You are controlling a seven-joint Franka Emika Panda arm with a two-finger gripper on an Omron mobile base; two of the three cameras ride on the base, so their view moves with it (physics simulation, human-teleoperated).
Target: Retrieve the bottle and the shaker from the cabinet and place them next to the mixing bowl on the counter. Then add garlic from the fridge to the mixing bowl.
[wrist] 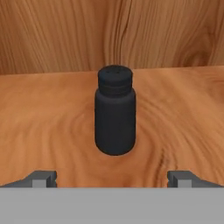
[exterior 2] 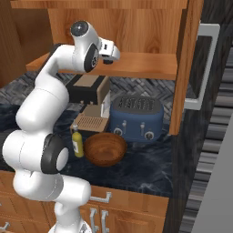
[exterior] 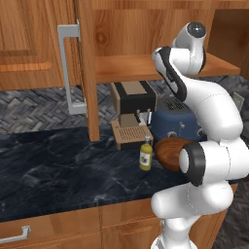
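Hand view: black shaker [wrist: 115, 111] upright at frame centre on the cabinet shelf [wrist: 52, 122], pincer [wrist: 113, 178] spread wide and squared to straddle it; yellow bottle [exterior: 145, 153] already on the table [exterior: 58, 170] beside the mixing bowl [exterior: 170, 151].

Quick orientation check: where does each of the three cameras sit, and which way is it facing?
Left base view: behind the arm's left, facing the dark marble counter; white arm at right.
Right base view: behind its right, same counter; arm at left.
Hand view: on the hand, facing the black ribbed-cap shaker on the wooden cabinet shelf; the open tool's tips below.
Both base views share the small yellow bottle, round wooden mixing bowl and blue toaster.
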